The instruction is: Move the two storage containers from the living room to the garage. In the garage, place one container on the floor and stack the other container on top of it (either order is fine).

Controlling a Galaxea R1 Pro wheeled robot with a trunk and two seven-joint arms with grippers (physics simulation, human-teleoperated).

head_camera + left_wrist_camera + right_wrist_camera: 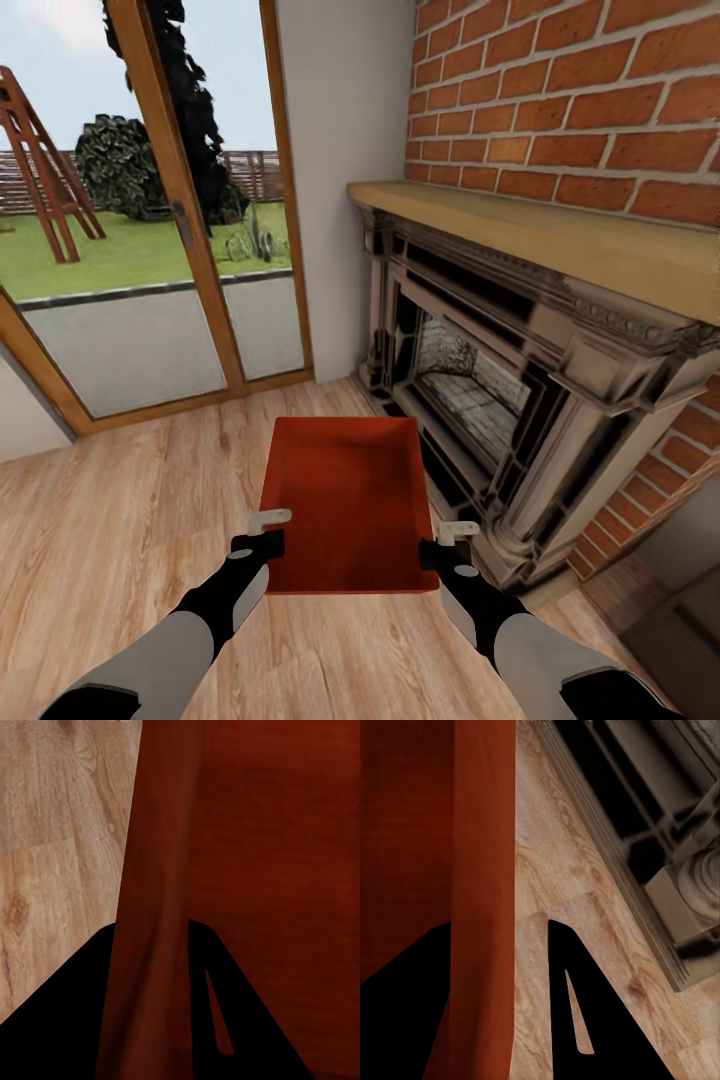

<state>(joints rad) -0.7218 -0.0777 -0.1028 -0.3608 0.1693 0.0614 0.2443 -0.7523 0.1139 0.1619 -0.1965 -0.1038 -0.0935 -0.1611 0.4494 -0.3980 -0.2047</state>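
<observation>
One orange-red storage container (345, 500) is held between my two grippers, open side up, in the living room in front of the fireplace. My left gripper (262, 535) is shut on its left wall near the near corner, and the right gripper (452, 540) is shut on its right wall. In the left wrist view the red wall (150, 907) runs between the black fingers (67, 1020). The right wrist view shows the other wall (484, 907) pinched the same way. I cannot tell whether the container touches the wood planks. The garage is out of view.
The dark fireplace (480, 370) with its wooden mantel (560, 235) and red brick wall (600, 110) stands close on the right. Wood-framed glass doors (150, 250) are ahead on the left. Light wood-plank flooring (120, 540) spreads to the left.
</observation>
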